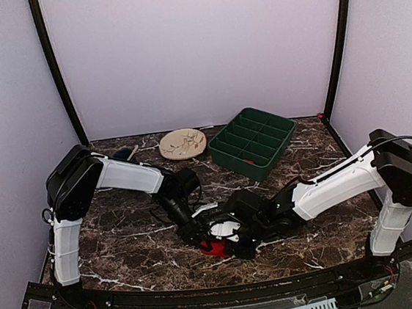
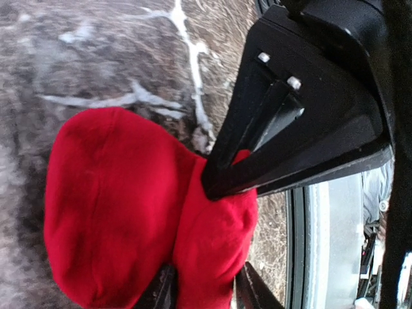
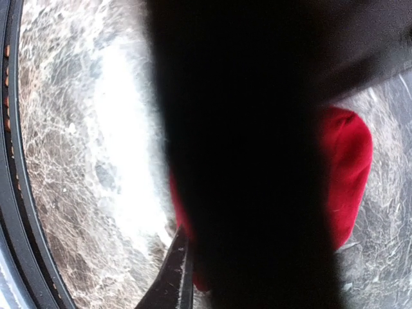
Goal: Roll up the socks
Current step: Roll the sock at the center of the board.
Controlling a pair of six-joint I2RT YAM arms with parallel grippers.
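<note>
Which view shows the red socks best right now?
Left wrist: the socks are large in the frame, sharp. Top external shows only a small red patch; right wrist, just a red edge, mostly blocked.

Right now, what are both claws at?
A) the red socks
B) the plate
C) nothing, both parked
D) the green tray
A: the left claw and the right claw meet at the red socks on the table; the left wrist view shows the right claw's tip pressed into the red fabric.
</note>
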